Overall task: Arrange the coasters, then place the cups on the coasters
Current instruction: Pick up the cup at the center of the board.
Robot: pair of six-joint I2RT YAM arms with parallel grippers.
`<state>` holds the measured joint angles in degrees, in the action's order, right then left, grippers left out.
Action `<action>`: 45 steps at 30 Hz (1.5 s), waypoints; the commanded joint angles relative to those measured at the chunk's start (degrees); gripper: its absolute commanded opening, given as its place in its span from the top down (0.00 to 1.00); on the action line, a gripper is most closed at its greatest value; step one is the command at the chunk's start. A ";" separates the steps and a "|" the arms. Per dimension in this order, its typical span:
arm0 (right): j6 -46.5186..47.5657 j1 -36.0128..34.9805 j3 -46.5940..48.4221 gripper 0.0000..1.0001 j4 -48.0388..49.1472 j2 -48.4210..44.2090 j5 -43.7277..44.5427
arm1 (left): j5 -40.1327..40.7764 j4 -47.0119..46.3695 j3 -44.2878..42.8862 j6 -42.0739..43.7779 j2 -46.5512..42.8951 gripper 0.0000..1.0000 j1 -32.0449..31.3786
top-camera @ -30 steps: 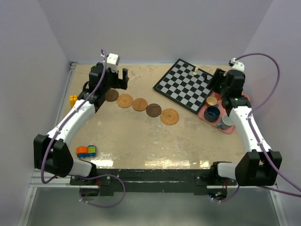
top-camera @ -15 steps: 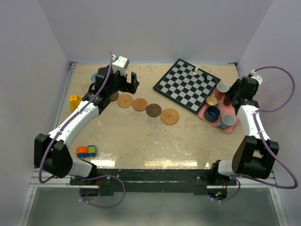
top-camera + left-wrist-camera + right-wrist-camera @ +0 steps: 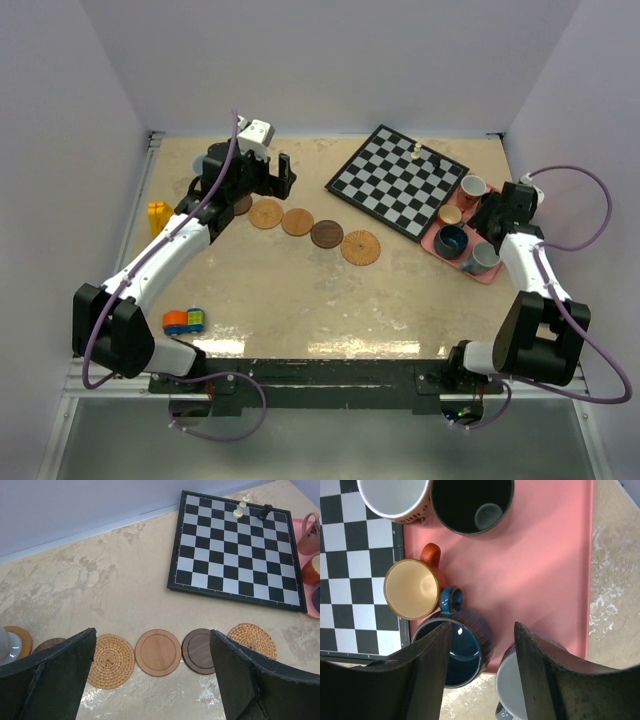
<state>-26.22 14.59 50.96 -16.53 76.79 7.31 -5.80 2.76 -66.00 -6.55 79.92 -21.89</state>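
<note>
Top external view shows the change on the right side. Within the last second the right arm has swung out toward the wall, and the right hand [image 3: 482,630] has come down lower over the near end of the pink tray [image 3: 545,570]. Its fingers stand partly apart with nothing between them. From the right wrist camera they frame the rim of the dark blue cup [image 3: 455,655], with the grey cup [image 3: 517,692] just beside the right finger. The orange-tan cup [image 3: 415,589], black cup [image 3: 471,502] and white cup [image 3: 395,495] also sit on the tray, untouched.

The left arm has shifted a little to the right behind the coasters [image 3: 158,652] and has held there for the last half second. The left hand [image 3: 152,632] is spread wide and empty above them. The discs lie on the surface [image 3: 100,580] in a line, each touching or just beside the next. At the far left edge of the left wrist view, a pale cup [image 3: 4,642] already stands on the end coaster [image 3: 21,639].

So the arranging looks finished, and the work has moved to the cups. The right hand seems to be lining up on the grey cup, and five cups are left to carry over.
</note>
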 commanded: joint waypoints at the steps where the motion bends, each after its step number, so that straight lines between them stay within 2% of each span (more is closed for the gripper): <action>1: -1.64 0.00 1.24 0.42 -3.50 -2.26 1.21 | -0.70 -0.57 -0.98 -0.92 -0.82 0.01 0.00; 6: -2.70 0.00 2.57 0.42 -7.11 -4.63 6.66 | -0.96 -0.57 -1.06 -1.10 -1.26 0.01 0.00; 16: -6.47 0.00 -1.73 0.44 -5.01 -7.71 4.56 | -0.79 -0.57 -1.06 -1.10 -1.87 0.01 -0.08; 22: -9.37 -0.09 -5.96 0.46 -0.79 -6.22 2.10 | -0.09 -0.48 -1.06 -0.66 -2.31 0.01 -0.08; 30: -10.17 -0.09 -7.28 0.52 2.12 -5.87 3.15 | 0.44 -0.30 -1.15 -0.40 -2.31 0.01 0.00; 41: -9.20 0.00 -8.60 0.71 4.05 -5.25 3.67 | 0.71 -0.30 -1.15 -0.05 -2.05 0.01 0.00; 45: -8.50 -0.09 -8.33 0.83 4.23 -5.25 3.59 | 0.18 -0.39 -1.15 0.57 -2.05 0.01 -0.08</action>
<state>-35.05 14.59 42.48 -14.96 71.88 9.93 -5.52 2.94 -66.00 -6.81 79.59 -21.89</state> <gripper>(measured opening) 0.227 0.992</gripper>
